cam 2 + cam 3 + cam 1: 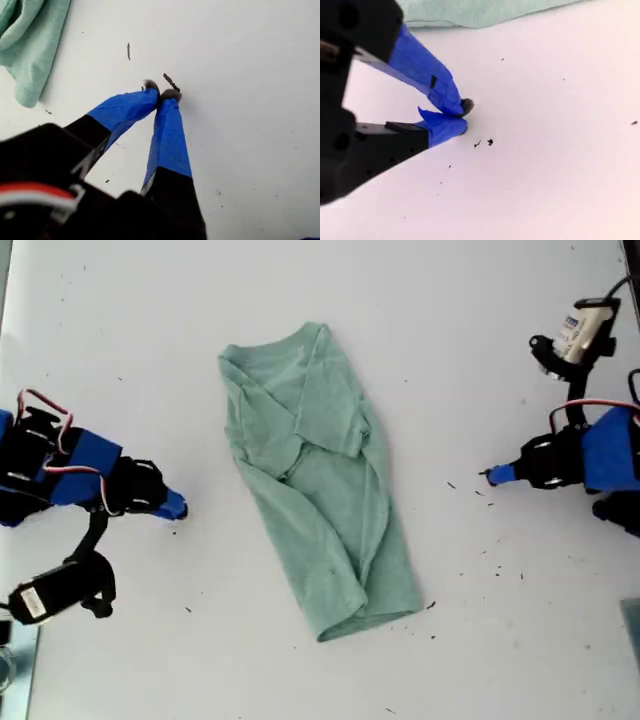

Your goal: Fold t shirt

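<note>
The pale sage-green t shirt lies on the white table, slanting from its round neck at the exterior view's upper middle down to its hem at lower right of centre. Both sides are folded inward over the body. My first gripper rests low at the exterior view's right, clear of the cloth. Its blue-taped fingers meet at the tips, shut on nothing, with a shirt corner off to the side. At the exterior view's left my second gripper is also shut and empty, the shirt edge beyond it.
Small dark specks dot the table near both grippers and below the shirt's hem. A wrist camera sticks up at the exterior view's upper right, and another hangs at its lower left.
</note>
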Robot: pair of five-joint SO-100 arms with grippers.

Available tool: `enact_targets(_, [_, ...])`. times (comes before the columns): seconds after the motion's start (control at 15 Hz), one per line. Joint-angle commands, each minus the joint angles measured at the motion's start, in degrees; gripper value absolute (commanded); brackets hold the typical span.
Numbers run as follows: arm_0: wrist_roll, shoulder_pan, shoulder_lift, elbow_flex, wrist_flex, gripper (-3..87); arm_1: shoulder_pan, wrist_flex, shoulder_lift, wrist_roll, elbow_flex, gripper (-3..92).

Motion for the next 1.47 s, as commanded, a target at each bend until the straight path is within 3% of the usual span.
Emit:
enact_targets(0.0, [-1.93, 0.88, 2.46, 1.05, -2.55, -0.2, -0.79, 0.70, 0.26, 0.62, -0.26, 2.5])
enact_targets(0.13, [-1.49, 2.20, 1.93, -6.15, 0.26, -0.2, -2.02, 0.44, -0.09, 0.26, -3.43, 2.5])
enact_targets(0.2, [-0.53, 3.43, -0.44, -15.56, 5.10, -0.2, -3.69, 0.53, -3.08, 0.09, -9.40, 2.5])
enact_targets(0.27, [1.23, 4.92, -5.19, -26.89, 9.67, 6.7, -6.42, -0.53, -12.66, 1.41, -18.98, 5.4])
enact_targets(0.33, [3.87, 6.50, -12.92, -40.34, 14.85, 21.3, -10.63, -1.67, -26.89, 1.85, -31.55, 29.4])
enact_targets(0.53, [10.37, 10.37, -42.10, -82.35, 29.53, 27.3, -17.05, 4.04, -61.17, 3.16, -66.09, 31.2])
enact_targets(0.8, [11.69, 10.55, -64.60, -98.00, 28.65, 27.9, -20.39, 2.81, -83.14, 6.15, -78.05, 31.3])
enact_targets(1.27, [10.99, 8.53, -77.08, -101.25, 23.99, 27.8, -23.55, -12.30, -102.39, 8.44, -78.05, 28.3])
enact_targets(1.4, [12.30, 7.03, -80.07, -101.87, 23.91, 22.4, -24.96, -15.29, -108.63, 9.84, -78.75, 25.2])
